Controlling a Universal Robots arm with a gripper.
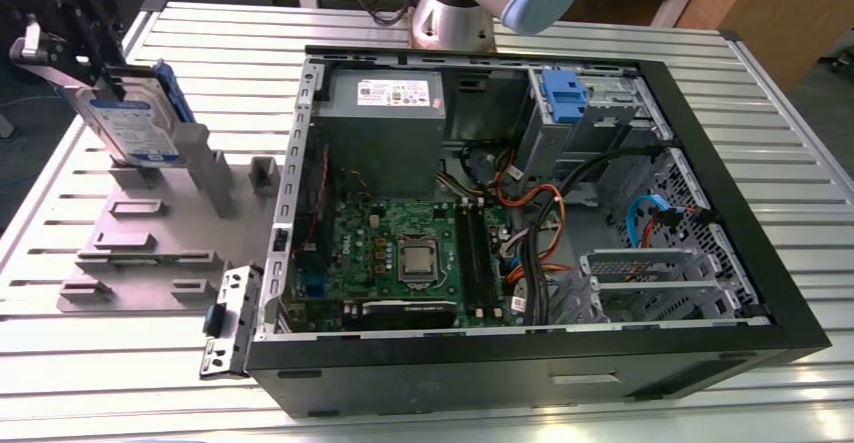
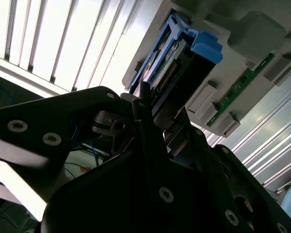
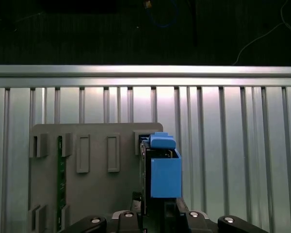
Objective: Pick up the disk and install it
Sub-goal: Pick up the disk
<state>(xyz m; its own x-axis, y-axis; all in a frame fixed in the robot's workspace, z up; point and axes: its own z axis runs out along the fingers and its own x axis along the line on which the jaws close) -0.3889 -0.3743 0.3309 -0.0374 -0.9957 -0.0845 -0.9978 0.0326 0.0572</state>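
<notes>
Disk (image 1: 134, 128) at grey fixture (image 1: 147, 253), computer case (image 1: 534, 363) beside

Table (image 1: 747, 93): silver metal, top made of long parallel slats with dark grooves between; slats also seen in both wrist views (image 3: 233, 145) (image 2: 63, 39).

Directly on it:
1. Computer case (image 1: 534, 363), black, lying on its side with the open side up, taking up the middle and the exterior view's right.
2. Holder plate (image 1: 147, 233), grey, flat, with raised slot blocks, just beside the case on the exterior view's left; also in the first wrist view (image 3: 94, 194).
3. Arm base (image 1: 447, 18), behind the case at the far edge.
</notes>
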